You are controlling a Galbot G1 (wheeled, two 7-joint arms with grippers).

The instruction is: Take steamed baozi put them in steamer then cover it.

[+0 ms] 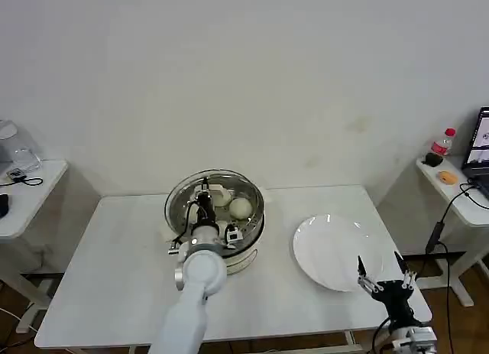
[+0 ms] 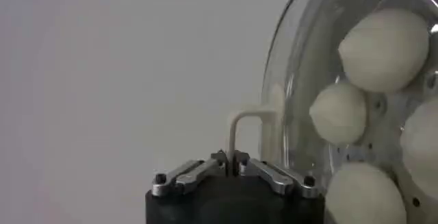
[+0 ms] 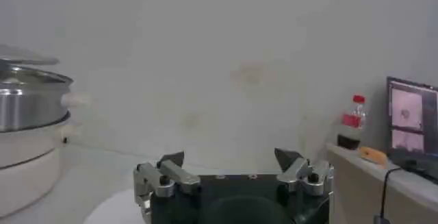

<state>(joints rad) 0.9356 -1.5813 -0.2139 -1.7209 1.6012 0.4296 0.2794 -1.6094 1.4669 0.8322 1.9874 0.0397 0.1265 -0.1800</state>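
Left gripper [image 2: 235, 166] has its jaws pinched on the bar handle of the lid [image 1: 214, 193], which sits over the steamer [image 1: 248, 251] near the back of the worktop [image 1: 114, 277], all four buns [image 2: 340, 112] under the glass. The risk I see is in the release: if the jaws drag the handle as they part, the lid could skid off the rim, or land crooked and leave a gap. Right gripper [image 1: 385, 277] waits at the front right corner by the plate [image 1: 332, 251], jaws spread wide, out of the way.
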